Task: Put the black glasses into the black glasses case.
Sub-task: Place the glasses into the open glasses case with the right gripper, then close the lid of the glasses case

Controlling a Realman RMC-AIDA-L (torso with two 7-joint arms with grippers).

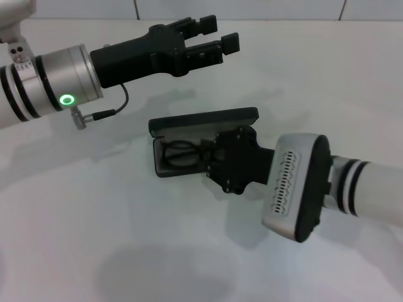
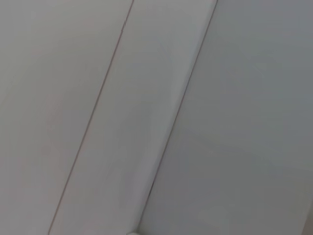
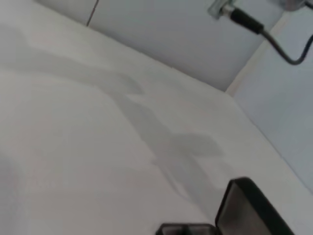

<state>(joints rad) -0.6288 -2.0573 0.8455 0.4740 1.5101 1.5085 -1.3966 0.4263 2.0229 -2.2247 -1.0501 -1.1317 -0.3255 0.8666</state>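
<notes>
The black glasses case lies open in the middle of the white table, its lid tilted up at the far side. The black glasses lie inside its lower tray, lenses side by side along its length. My right gripper reaches over the tray's right end, right at the glasses; black on black hides how it meets them. A corner of the case lid shows in the right wrist view. My left gripper is open and empty, held in the air behind and left of the case.
The white table spreads all around the case. A tiled wall runs along the back edge. The left arm's cable hangs in the right wrist view. The left wrist view shows only pale surfaces.
</notes>
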